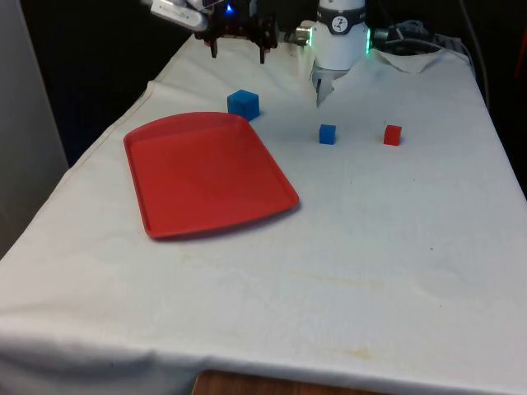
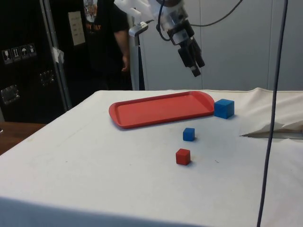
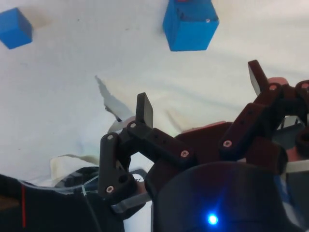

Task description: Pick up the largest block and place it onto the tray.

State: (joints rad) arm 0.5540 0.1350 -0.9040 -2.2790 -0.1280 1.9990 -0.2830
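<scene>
The largest block, a blue cube (image 1: 243,104) (image 2: 224,108) (image 3: 189,24), rests on the cloth right beside the far corner of the red tray (image 1: 206,173) (image 2: 161,109). My gripper (image 1: 239,51) (image 2: 194,64) (image 3: 200,92) hangs high in the air above and behind the cube, apart from it. It is open, and nothing lies between its fingers (image 3: 144,108).
A small blue cube (image 1: 328,133) (image 2: 189,134) (image 3: 14,28) and a small red cube (image 1: 392,135) (image 2: 183,156) lie towards the front view's right. A black cable (image 2: 272,118) hangs down at the table's side. A person (image 2: 109,42) stands behind the table.
</scene>
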